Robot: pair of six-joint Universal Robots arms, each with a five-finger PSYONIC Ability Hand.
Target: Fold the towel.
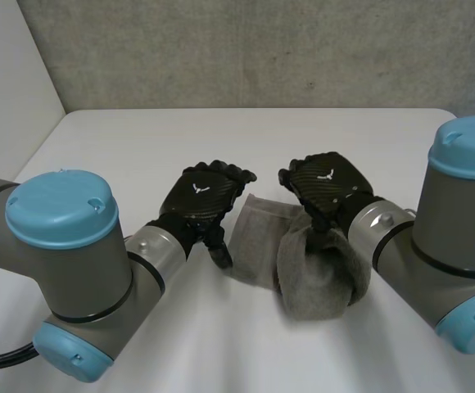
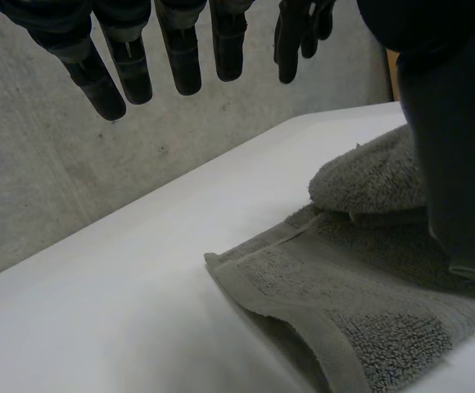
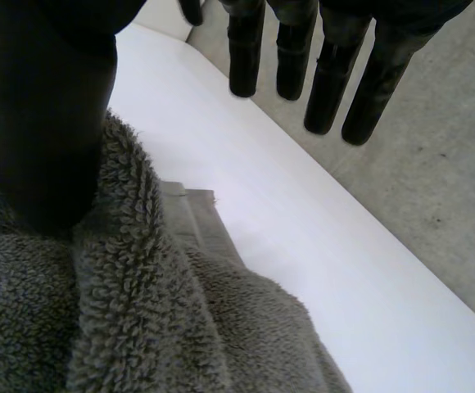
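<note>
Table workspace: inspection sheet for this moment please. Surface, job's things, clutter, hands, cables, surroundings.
surface: white table, no stains or spills seen.
job's things: grey towel, partly folded; one side lies flat on the table, the other is lifted in a thick fold at the right hand.
clutter: nothing seen.
hands: left hand open, fingers straight, beside the towel's flat side, holding nothing; right hand open, fingers straight, the lifted fold draped around its thumb.
cables: a black one at the left arm, over the table's near left side.
surroundings: grey concrete wall behind the table; a lighter panel at its left end.
</note>
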